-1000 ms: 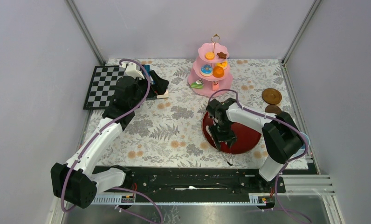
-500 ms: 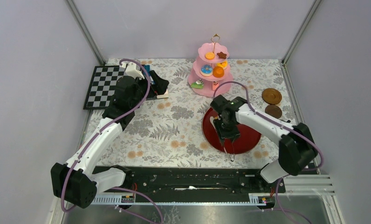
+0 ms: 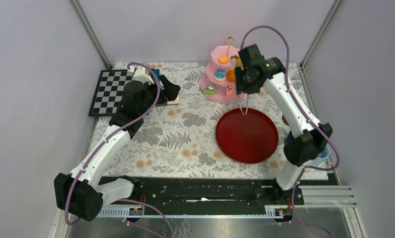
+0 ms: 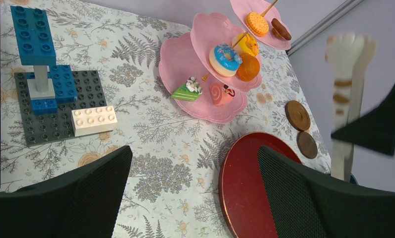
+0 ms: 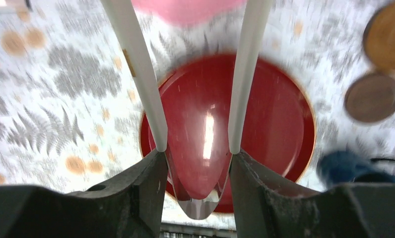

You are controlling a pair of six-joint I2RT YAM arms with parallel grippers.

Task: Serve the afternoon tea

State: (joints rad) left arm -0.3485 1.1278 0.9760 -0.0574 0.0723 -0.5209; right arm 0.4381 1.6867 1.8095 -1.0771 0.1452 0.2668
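The pink three-tier stand (image 3: 224,88) stands at the back centre and carries several toy sweets, among them a blue donut (image 4: 224,58), a green cake piece (image 4: 186,92) and a biscuit (image 4: 257,22). My right gripper (image 3: 245,82) is raised just right of the stand and is shut on the white tongs (image 5: 136,74), whose bent end hangs over the tray's far edge (image 3: 243,105). Two brown saucers (image 5: 388,35) (image 5: 372,97) lie right of the tray. A blurred blue cup (image 5: 344,166) sits near the right arm's base. My left gripper (image 4: 194,151) is open and empty.
The dark red round tray (image 3: 246,135) lies bare at centre right. A Lego build on a grey plate (image 4: 46,99) sits under my left gripper. A checkerboard (image 3: 108,91) lies at the back left. Enclosure walls close in on three sides.
My right arm has risen from over the red tray and swung back towards the pink stand, carrying the tongs. The left arm has not moved.
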